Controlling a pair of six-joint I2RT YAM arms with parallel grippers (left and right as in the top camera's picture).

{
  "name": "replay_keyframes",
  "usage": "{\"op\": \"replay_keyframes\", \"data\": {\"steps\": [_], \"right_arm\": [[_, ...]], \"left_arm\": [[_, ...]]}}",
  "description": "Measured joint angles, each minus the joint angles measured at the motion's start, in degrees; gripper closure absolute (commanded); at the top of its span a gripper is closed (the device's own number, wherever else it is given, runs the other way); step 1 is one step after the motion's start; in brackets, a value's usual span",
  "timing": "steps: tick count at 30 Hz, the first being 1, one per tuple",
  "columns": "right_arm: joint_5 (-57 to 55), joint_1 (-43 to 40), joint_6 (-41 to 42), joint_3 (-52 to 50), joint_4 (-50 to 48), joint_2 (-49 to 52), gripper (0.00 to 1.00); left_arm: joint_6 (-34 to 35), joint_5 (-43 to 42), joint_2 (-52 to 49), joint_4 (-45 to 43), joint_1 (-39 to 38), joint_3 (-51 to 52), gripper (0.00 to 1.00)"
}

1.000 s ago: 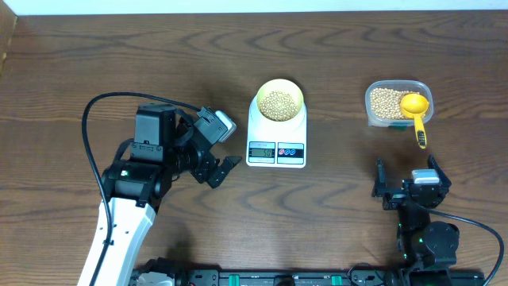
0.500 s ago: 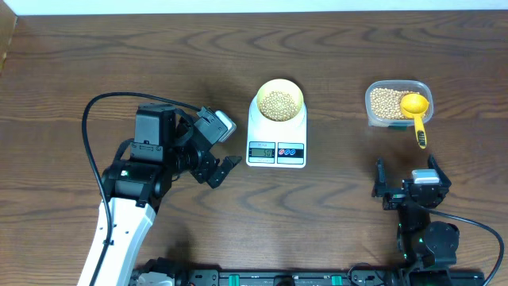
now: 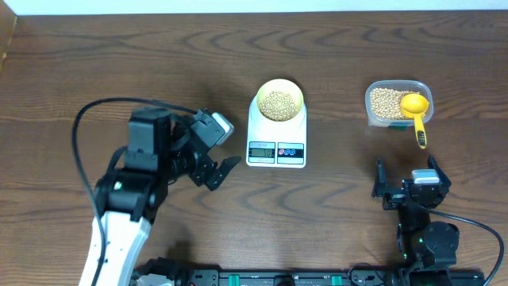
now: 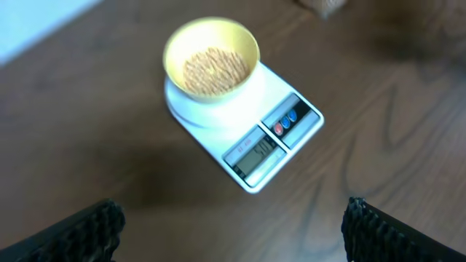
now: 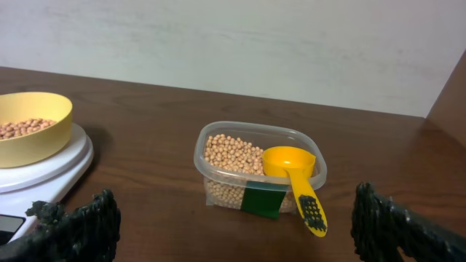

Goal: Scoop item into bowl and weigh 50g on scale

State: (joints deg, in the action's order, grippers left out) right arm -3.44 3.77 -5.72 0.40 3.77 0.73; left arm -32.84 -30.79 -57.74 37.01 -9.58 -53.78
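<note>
The pale yellow bowl (image 3: 279,102) holds tan beans (image 3: 278,103) and stands on the white scale (image 3: 276,149) at the table's middle. It also shows in the left wrist view (image 4: 211,62) on the scale (image 4: 280,138), and at the left of the right wrist view (image 5: 29,127). My left gripper (image 3: 216,168) is open and empty, left of the scale. My right gripper (image 3: 409,191) is open and empty, near the front edge, below the tub.
A clear plastic tub (image 3: 397,103) of beans stands at the right with a bright yellow scoop (image 3: 416,111) resting in it, handle over the near rim. The right wrist view shows the tub (image 5: 255,171) and the scoop (image 5: 295,175).
My left arm has drawn back slightly to the left and down, away from the scale. The right arm, bowl, scale and tub have not moved.
</note>
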Motion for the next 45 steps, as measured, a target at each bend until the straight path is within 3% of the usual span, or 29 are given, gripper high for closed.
{"op": "replay_keyframes", "data": {"steps": [4, 14, 25, 45], "right_arm": [[0.0, 0.0, 0.0, 0.0, 0.0, 0.0, 0.01], [0.0, 0.0, 0.0, 0.0, 0.0, 0.0, 0.01], [0.0, 0.0, 0.0, 0.0, 0.0, 0.0, 0.01], [0.0, 0.0, 0.0, 0.0, 0.0, 0.0, 0.01]], "left_arm": [[1.5, 4.6, 4.3, -1.2, 0.0, 0.0, 0.02], [14.8, 14.6, 16.8, -8.3, 1.8, 4.6, 0.02], [19.1, 16.1, 33.8, -22.3, 8.2, 21.9, 0.02], [20.1, 21.0, 52.3, -33.2, 12.5, 44.0, 0.02]]}}
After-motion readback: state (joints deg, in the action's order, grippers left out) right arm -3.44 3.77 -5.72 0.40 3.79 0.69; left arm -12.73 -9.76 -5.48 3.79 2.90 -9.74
